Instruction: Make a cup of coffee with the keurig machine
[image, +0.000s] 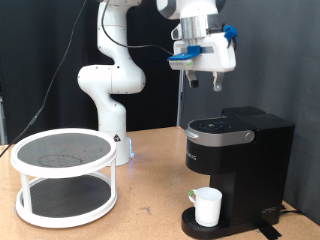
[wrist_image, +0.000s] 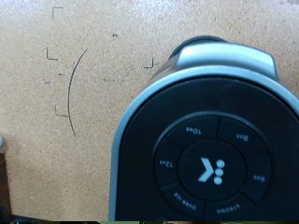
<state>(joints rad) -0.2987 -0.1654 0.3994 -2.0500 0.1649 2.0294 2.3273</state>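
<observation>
Cup (image: 207, 206) on keurig machine (image: 238, 160) base

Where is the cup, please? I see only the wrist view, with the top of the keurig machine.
Observer: The cup stands on the drip base of the keurig machine, under its spout.
Operator: How high is the gripper?
Observer: The gripper hangs well above the lid, touching nothing.
Operator: What else is on the table?
Observer: A white two-tier rack stands at the exterior view's left.
</observation>
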